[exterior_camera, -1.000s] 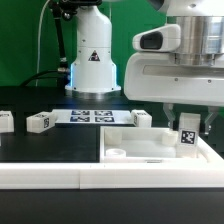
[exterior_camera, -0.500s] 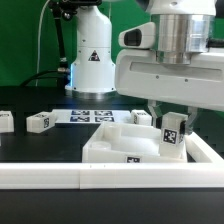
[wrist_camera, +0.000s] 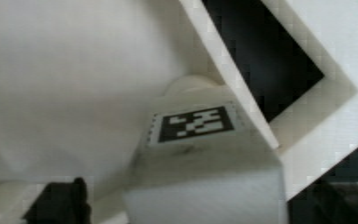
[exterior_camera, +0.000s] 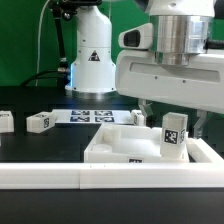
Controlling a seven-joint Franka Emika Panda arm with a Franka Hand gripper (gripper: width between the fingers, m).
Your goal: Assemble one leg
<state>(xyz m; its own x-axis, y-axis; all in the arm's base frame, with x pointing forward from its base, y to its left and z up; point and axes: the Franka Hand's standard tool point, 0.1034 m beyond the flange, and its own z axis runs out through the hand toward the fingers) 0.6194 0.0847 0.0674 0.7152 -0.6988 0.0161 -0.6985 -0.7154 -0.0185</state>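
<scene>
My gripper (exterior_camera: 173, 124) is open around a small white leg (exterior_camera: 173, 134) with a black-and-white tag. The leg stands upright on the right part of the large white tabletop tray (exterior_camera: 112, 143). In the wrist view the leg (wrist_camera: 197, 130) runs down between my dark fingers (wrist_camera: 59, 200), with the tabletop's white surface (wrist_camera: 69, 80) and its rim behind it.
Loose white legs lie on the black table: one (exterior_camera: 40, 123) and another (exterior_camera: 5, 121) at the exterior view's left, one (exterior_camera: 137, 117) behind the tabletop. The marker board (exterior_camera: 90, 115) lies before the robot base. A white rail (exterior_camera: 100, 176) runs along the front.
Over the last second my gripper and the leg shifted toward the exterior view's left and the tabletop's left edge moved left too. My gripper opened in the last half second.
</scene>
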